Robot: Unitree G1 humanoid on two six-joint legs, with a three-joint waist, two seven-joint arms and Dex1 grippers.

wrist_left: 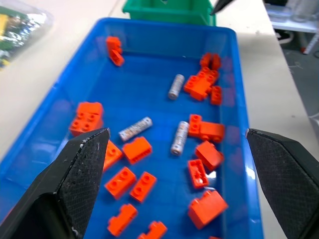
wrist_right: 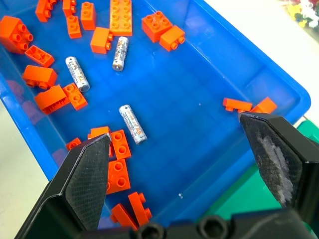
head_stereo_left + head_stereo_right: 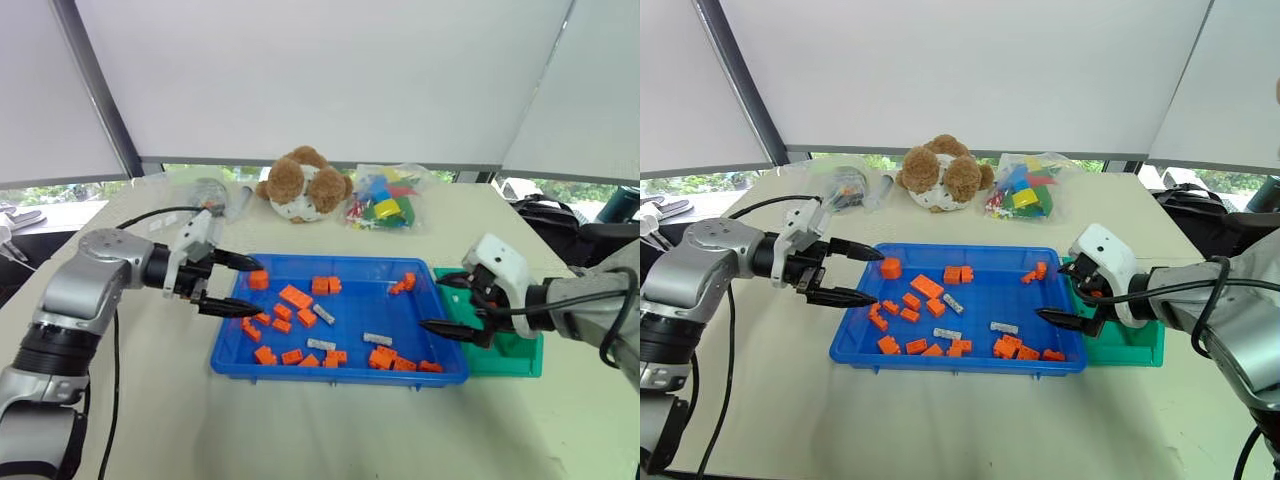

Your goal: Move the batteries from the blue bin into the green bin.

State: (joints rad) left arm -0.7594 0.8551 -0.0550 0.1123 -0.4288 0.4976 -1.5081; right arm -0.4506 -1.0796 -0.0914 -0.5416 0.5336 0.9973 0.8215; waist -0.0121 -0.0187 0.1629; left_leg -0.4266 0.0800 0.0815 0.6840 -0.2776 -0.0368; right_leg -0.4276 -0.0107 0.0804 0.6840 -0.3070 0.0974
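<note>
The blue bin point(image 3: 340, 373) lies mid-table, holding many orange bricks point(image 3: 294, 296) and three grey-silver batteries point(image 3: 323, 314) point(image 3: 377, 338) point(image 3: 321, 344) flat on its floor. They also show as batteries point(image 2: 132, 123) in the right wrist view and as batteries point(image 1: 179, 137) in the left wrist view. The green bin point(image 3: 512, 353) stands against the blue bin's right end. My left gripper point(image 3: 258, 288) hovers open over the blue bin's left end, holding nothing. My right gripper point(image 3: 432, 302) hangs open and empty above the blue bin's right edge, beside the green bin.
Beyond the blue bin's far edge sit a brown plush toy point(image 3: 305, 185), a clear bag of coloured blocks point(image 3: 385, 205) and another clear bag point(image 3: 215, 192). A dark bag point(image 3: 548, 215) lies off the table's right side.
</note>
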